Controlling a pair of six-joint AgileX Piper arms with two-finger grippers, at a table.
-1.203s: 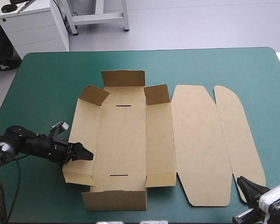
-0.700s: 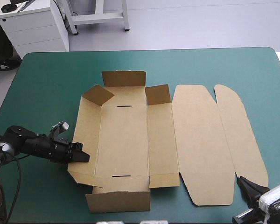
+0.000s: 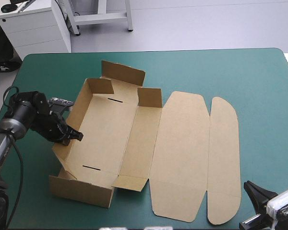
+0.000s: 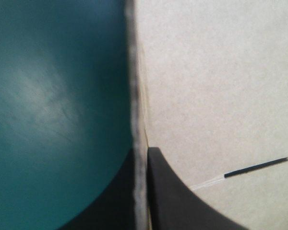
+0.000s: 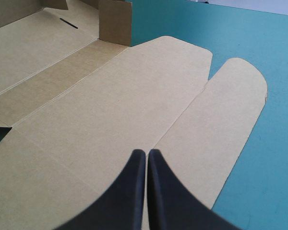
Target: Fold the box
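The brown box (image 3: 134, 139) lies skewed on the teal-green cover (image 3: 240, 72), its lid panels flat toward the right. Its long left wall stands raised, as do the far flaps and the near end wall. My left gripper (image 3: 76, 136) is shut on the top edge of that left wall. In the left wrist view one black finger sits on each side of the board edge (image 4: 134, 72), gripper (image 4: 143, 149), with the box floor (image 4: 216, 86) and a slot (image 4: 257, 166) inside. My right gripper (image 3: 252, 188) is shut and empty near the table's front right corner. It (image 5: 147, 152) hovers just right of the lid panels (image 5: 110, 110).
A white cabinet (image 3: 33, 26) stands beyond the table's far left corner. The teal-green cover runs wide past the box toward the far and right edges.
My left gripper has shut on the box's left wall and moved up and toward the far side. The wall now stands upright and the whole box has turned and slid left. The right arm is still.
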